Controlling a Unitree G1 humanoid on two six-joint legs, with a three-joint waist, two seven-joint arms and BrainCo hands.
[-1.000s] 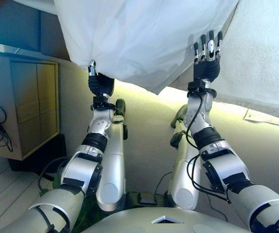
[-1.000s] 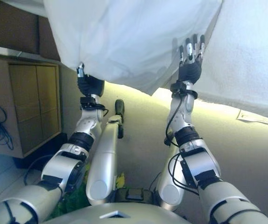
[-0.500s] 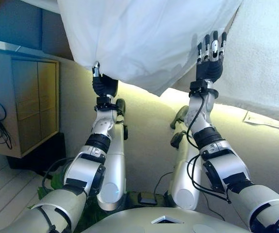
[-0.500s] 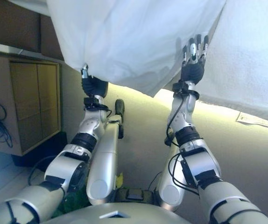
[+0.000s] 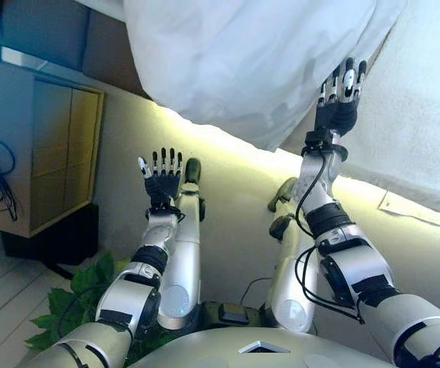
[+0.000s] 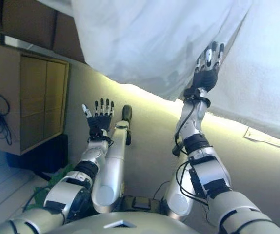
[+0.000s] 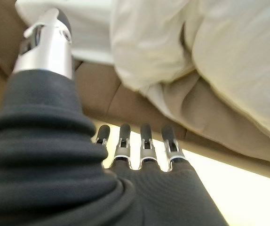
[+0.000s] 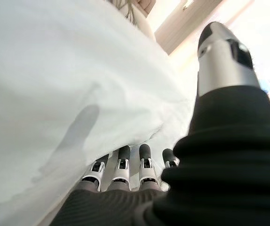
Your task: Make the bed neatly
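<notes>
While we are working at the near edge of the bed, our left hand (image 5: 161, 178) is hanging free in front of us with its fingers straight and spread, holding nothing and well clear of the cloth. Farther out, our right hand (image 5: 339, 103) is reaching up with straight, relaxed fingers laid against the white quilt (image 5: 258, 61); it is pressing, not gripping. The quilt is hanging bunched over the bed's side, its lower edge sagging between our arms, with the cream bedspread (image 5: 427, 100) beside it on the right. To do this step well, we judge that we should be catching the drooping edge with the left hand again, taking hold near the corner rather than mid-fold, and lifting both sides evenly so that the cloth spreads flat instead of twisting. Beyond, a wooden cabinet (image 5: 47, 153) is standing at the left.
</notes>
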